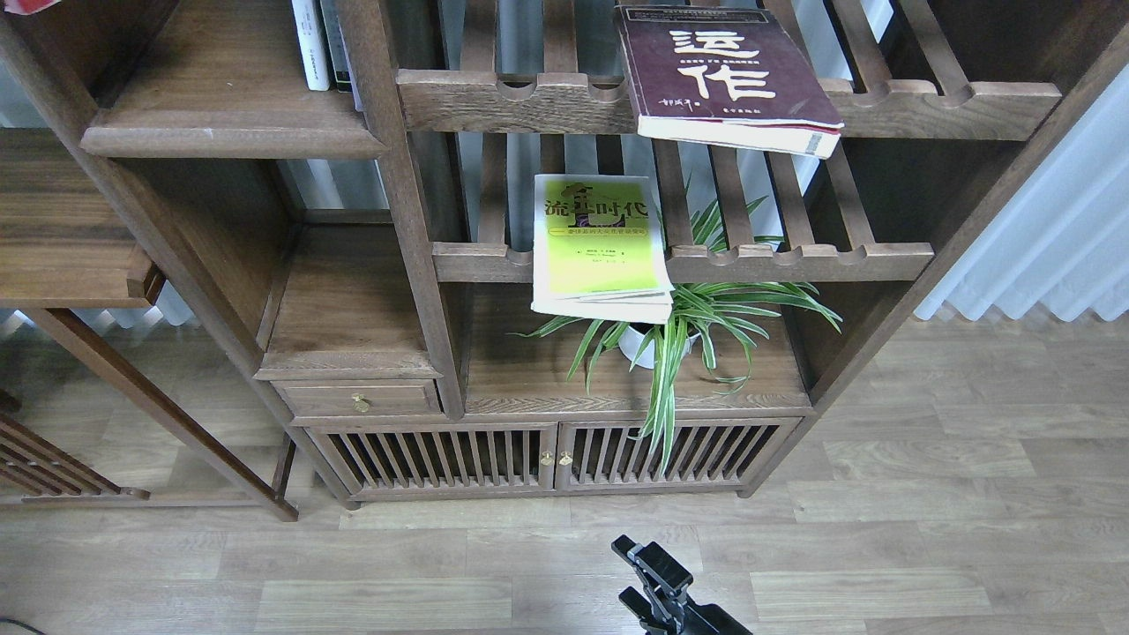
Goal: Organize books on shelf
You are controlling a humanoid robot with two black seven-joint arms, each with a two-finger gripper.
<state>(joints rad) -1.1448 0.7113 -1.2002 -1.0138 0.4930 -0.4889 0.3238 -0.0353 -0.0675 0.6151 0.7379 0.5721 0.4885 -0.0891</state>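
At the very upper left corner of the frame only a sliver of the red book is seen, cut off by the edge. Just right of it the shelf is shown as a flat dark board with a rounded front edge; its near part is bare, and at its back right a few upright books are stood, white spine foremost. Right of the post, in the middle of the frame, the yellow book is laid flat on the lower slatted rack, its front end hanging over the rail above a potted plant (long striped leaves spilling down over the cabinet doors). Higher and further right, the maroon book is laid on the upper slatted rack, its near corner overhanging the rail. At the bottom centre a gripper is seen above the floor, end-on and dark; whether its fingers are apart or together cannot be told, and which arm it belongs to cannot be told either.
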